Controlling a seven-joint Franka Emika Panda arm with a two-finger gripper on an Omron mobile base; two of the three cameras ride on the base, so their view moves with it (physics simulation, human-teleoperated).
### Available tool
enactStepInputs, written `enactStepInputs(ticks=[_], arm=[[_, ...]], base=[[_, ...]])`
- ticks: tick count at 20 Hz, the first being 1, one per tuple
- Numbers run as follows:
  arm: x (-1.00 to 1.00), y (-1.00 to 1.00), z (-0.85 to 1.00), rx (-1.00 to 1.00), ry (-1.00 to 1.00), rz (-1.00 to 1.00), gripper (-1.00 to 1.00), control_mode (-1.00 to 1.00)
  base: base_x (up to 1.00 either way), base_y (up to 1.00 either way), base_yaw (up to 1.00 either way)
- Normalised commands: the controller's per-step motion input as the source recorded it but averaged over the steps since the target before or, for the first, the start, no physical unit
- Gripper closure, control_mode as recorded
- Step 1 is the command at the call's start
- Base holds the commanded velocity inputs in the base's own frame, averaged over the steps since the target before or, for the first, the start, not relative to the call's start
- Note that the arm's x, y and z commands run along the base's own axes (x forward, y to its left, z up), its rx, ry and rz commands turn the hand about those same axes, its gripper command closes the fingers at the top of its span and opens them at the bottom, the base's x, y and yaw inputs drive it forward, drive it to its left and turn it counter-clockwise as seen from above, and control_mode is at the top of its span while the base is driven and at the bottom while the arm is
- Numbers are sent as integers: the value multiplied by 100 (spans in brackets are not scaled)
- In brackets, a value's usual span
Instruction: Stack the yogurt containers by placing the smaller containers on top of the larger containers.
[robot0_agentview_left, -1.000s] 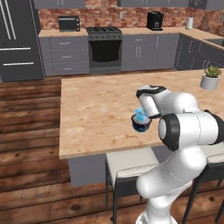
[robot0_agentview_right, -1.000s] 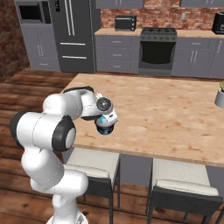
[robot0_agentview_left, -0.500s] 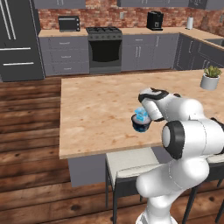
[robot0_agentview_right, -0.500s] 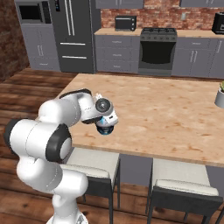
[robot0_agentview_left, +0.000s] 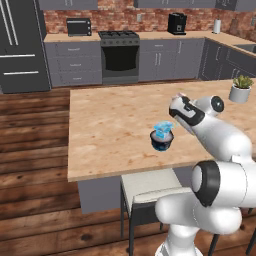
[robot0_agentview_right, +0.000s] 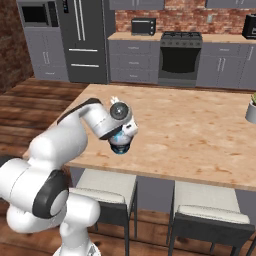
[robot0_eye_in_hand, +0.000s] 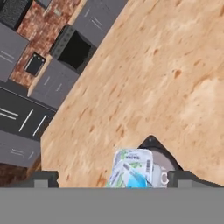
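Light-blue cup (robot0_agentview_left: 163, 129) on dark tub (robot0_agentview_left: 162, 142) | jaws (robot0_eye_in_hand: 113, 178) wide open, holding nothing, tips flanking cup

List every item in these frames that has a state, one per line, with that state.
small yogurt cup: resting on top of the dark tub, tilted, not gripped.
dark tub: upright on the island counter, carrying the cup.
gripper: jaws open, either side of the cup.
potted plant: upright near the counter's far right edge.
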Motion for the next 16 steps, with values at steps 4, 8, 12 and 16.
enactStepInputs(ticks=[4,8,12,16], arm=[[-20,-20,79,10,0,0,-100,-100],[-30,-29,71,13,0,0,-100,-100],[-56,-72,54,20,-2,3,-100,-100],[-49,-79,34,21,-3,4,-100,-100]], base=[[0,0,0],[0,0,0],[0,0,0],[0,0,0]])
